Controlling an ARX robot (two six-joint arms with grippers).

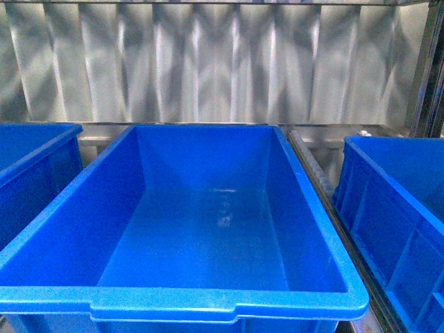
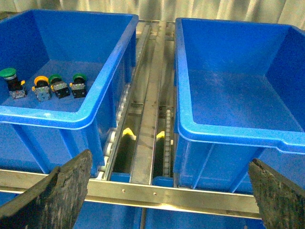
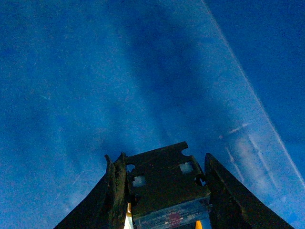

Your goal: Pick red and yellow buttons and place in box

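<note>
In the front view a large empty blue box [image 1: 62,208] fills the middle; neither arm shows there. In the left wrist view my left gripper [image 2: 169,191] is open and empty above a metal rail, between two blue boxes. The box on one side [image 2: 102,90] holds a yellow button [image 2: 41,87] and three green-capped switches [image 2: 57,85]. The other box [image 2: 228,129] is empty. In the right wrist view my right gripper [image 3: 164,183] is shut on the yellow button [image 3: 164,188]; its black body sits between the fingers, with bits of yellow showing, over a blue box surface [image 3: 95,86].
Further blue boxes stand at the left [image 1: 35,159] and right [image 1: 402,208] in the front view. A metal roller track [image 2: 145,124] runs between the boxes, with a cross rail [image 2: 157,193] under my left gripper. A corrugated metal wall [image 1: 208,62] stands behind.
</note>
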